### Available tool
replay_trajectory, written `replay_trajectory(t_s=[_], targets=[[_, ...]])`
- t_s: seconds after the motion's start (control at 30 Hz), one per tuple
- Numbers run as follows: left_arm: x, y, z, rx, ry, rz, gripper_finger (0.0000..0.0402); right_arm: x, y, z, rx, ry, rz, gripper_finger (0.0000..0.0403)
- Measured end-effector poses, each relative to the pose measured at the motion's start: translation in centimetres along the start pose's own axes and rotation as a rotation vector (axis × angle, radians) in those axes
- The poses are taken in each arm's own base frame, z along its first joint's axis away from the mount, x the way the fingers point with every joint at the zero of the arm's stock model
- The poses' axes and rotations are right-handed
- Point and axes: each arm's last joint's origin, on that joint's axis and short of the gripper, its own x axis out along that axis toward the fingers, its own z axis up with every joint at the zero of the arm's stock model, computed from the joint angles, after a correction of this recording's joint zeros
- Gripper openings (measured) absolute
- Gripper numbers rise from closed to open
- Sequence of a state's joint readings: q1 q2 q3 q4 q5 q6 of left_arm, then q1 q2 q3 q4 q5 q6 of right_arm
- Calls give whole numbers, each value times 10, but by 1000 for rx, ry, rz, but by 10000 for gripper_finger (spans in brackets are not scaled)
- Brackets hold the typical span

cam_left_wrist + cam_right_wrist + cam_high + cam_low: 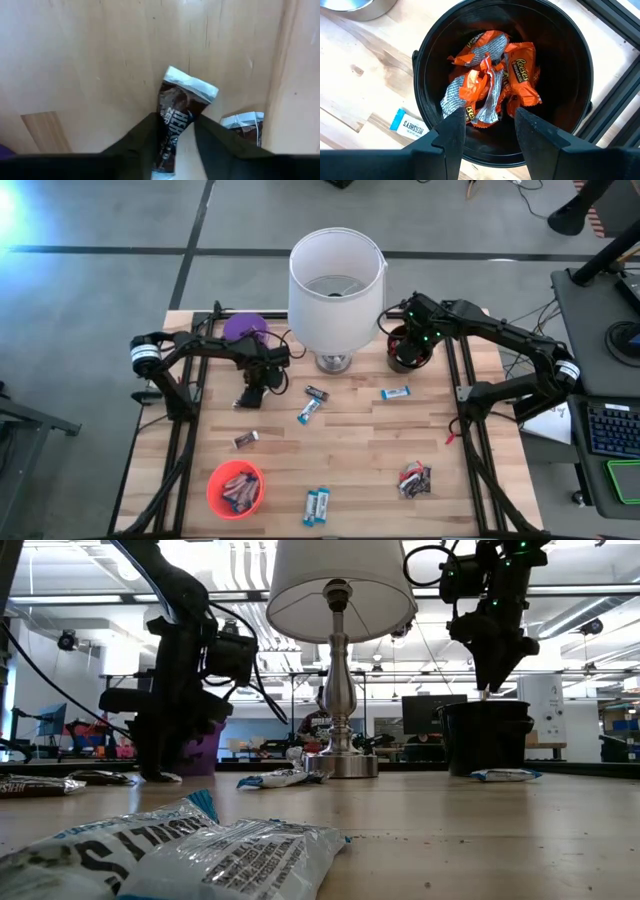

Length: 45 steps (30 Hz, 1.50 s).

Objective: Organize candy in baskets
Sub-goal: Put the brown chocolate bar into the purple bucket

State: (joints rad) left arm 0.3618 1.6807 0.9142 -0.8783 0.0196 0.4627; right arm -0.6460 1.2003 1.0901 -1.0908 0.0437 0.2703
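My left gripper point(250, 395) is down on the table left of the lamp. In its wrist view the fingers point(145, 137) press both sides of a dark brown candy point(177, 117) lying flat on the wood. A second dark candy point(245, 125) lies just beside it. The purple basket point(243, 328) stands behind this arm. My right gripper point(490, 135) hangs open and empty over the black basket point(580, 75), which holds several orange-wrapped candies point(490, 75). The orange-red basket point(236, 488) at the front left holds dark candies.
A tall white lamp point(335, 280) stands at the back centre between the arms. Loose candies lie around: blue-and-white ones point(396, 393) point(309, 412) point(316, 505), dark ones point(317, 392) point(246, 439), and a small pile point(415, 478) at the front right.
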Motion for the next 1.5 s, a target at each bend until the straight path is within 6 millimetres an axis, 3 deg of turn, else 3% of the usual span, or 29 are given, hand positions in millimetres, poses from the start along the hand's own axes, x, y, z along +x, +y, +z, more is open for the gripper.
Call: replay_trajectory(t_s=[0.2, 0.43, 0.63, 0.97, 1.5], targets=[[1, 0, 1, -14, -7, -22, 10, 0, 0, 0, 0, 0, 0, 162], [-23, -3, 0, -56, -78, -40, 3, 0, 0, 0, -8, -1, -1, 162], [-57, -9, 1, -96, -185, -57, 1, 0, 0, 0, -17, 0, -1, 162], [-113, -11, -14, -192, -304, 139, 0, 0, 0, 0, -20, 0, -1, 162], [-141, 28, -68, -519, -286, 332, 0, 0, -1, -5, -20, 48, -14, 162]])
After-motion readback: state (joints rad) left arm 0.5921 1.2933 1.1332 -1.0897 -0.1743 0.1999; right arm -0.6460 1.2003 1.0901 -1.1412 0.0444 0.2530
